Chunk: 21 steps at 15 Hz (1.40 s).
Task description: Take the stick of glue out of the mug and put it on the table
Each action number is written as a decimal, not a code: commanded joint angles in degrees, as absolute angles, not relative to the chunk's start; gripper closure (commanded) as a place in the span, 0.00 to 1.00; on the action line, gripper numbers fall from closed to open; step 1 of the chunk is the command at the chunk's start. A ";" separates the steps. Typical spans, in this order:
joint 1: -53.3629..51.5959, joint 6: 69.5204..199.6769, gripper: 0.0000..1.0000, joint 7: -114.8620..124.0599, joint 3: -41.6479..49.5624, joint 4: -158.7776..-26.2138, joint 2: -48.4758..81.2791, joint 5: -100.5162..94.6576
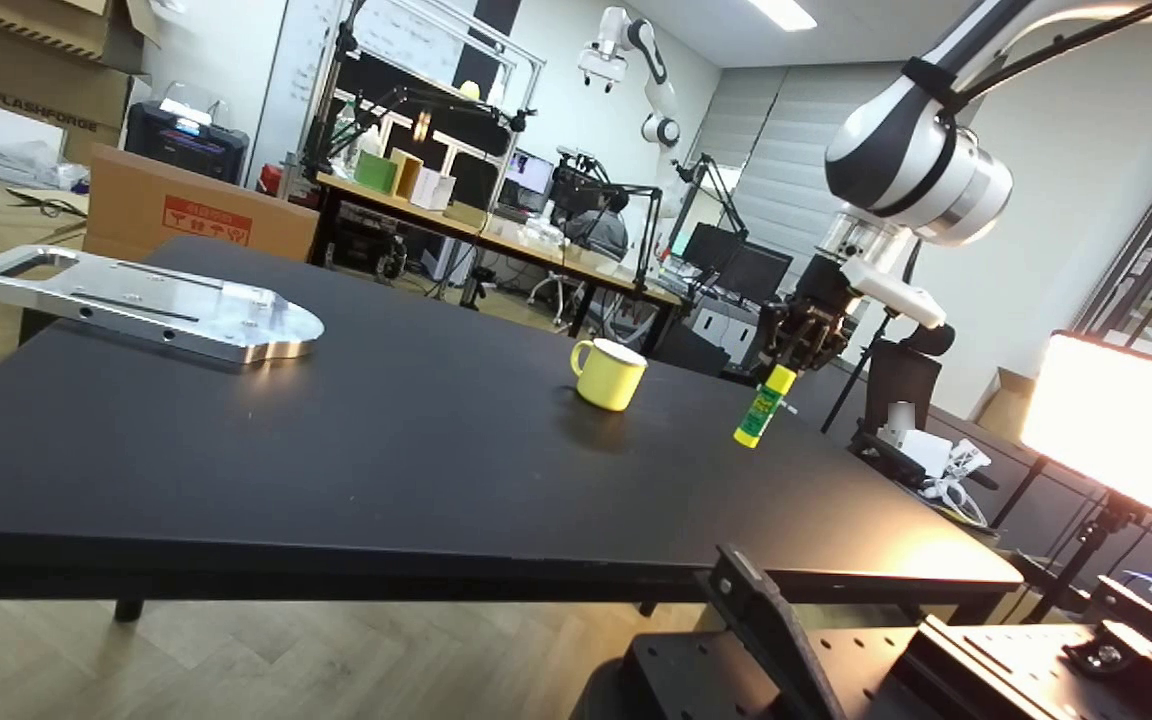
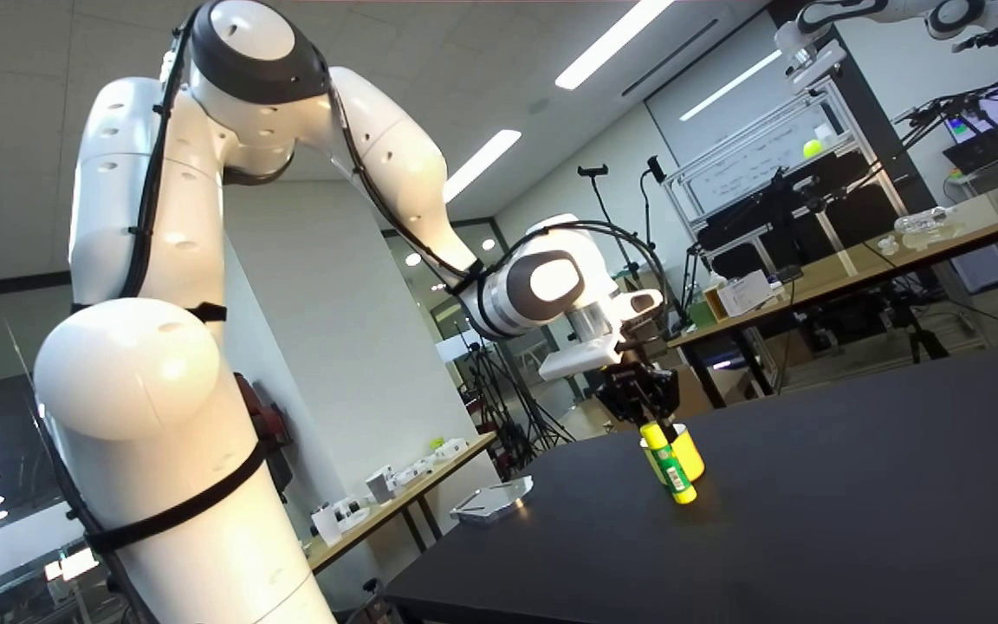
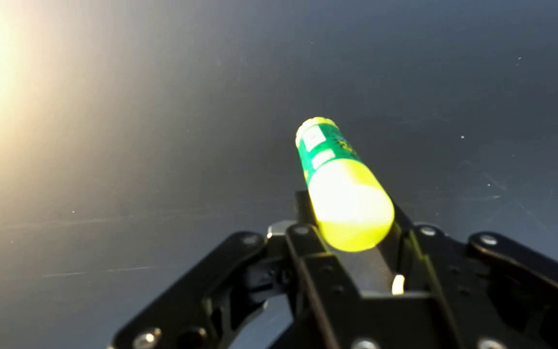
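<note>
Wrist view shows the pincer (image 3: 351, 215) pinching one end of the glue stick (image 3: 344, 184). The stick slants down below the pincer; I can't tell if it touches the tabletop (image 1: 396, 450). The mug (image 1: 610, 376) stands upright, apart from the stick.

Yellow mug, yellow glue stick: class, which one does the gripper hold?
The glue stick, slim and green-labelled, is held in the gripper; the squat, handled mug stands apart on the table.
</note>
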<state>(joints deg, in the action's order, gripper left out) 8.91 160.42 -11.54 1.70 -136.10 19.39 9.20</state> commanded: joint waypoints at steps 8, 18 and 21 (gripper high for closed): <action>17.61 173.14 0.91 -11.51 -6.56 -136.44 27.15 14.82; 18.46 173.24 0.91 -10.23 -7.17 -133.68 31.37 13.51; 18.30 172.65 0.91 -10.25 -6.84 -133.33 31.61 13.29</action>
